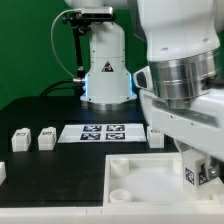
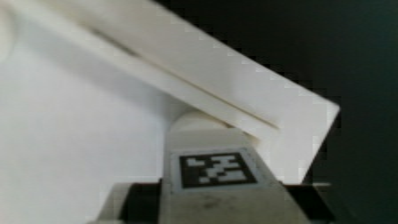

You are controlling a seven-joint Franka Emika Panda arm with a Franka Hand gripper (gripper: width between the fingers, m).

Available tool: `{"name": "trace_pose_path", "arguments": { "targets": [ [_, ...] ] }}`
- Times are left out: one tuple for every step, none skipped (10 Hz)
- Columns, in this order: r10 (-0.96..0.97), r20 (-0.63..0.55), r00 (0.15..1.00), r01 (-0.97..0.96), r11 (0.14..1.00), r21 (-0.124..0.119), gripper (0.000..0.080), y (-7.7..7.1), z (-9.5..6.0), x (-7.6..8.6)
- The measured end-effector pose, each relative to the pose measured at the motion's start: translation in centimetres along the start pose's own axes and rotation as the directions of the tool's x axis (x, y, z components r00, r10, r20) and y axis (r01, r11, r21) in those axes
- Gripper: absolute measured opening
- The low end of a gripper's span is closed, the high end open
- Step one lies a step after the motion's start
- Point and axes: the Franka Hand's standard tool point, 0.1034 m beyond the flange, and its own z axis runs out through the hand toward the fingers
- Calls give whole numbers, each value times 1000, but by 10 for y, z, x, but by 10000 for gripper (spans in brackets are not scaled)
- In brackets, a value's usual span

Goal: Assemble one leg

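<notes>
My gripper is shut on a leg, a small white post with a black-and-white tag. It holds the leg over the exterior view's right part of the large white panel. In the wrist view the leg sits between the jaws of my gripper, its far end over the panel's raised edge. Whether the leg touches the panel I cannot tell. Three more legs lie on the black table: two at the exterior view's left, and a third right of the marker board.
The marker board lies on the table behind the panel. The robot's base stands at the back. The panel has round sockets at its left corners. My arm fills the right of the exterior view.
</notes>
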Motion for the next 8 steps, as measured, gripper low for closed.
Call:
{"name": "trace_pose_path", "arguments": {
  "targets": [
    [115, 12, 993, -115, 993, 21, 294, 0, 1, 0],
    [262, 24, 965, -262, 965, 19, 294, 0, 3, -4],
    [350, 26, 936, -350, 937, 13, 294, 1, 5, -8],
    [366, 26, 930, -367, 930, 14, 294, 1, 5, -7],
    [380, 27, 924, -381, 925, 15, 294, 1, 5, -7],
    [376, 27, 926, -377, 926, 15, 294, 1, 5, -7],
    [370, 27, 929, -370, 929, 15, 294, 1, 5, -7],
    [347, 27, 938, -347, 938, 14, 294, 1, 5, -7]
  ]
}}
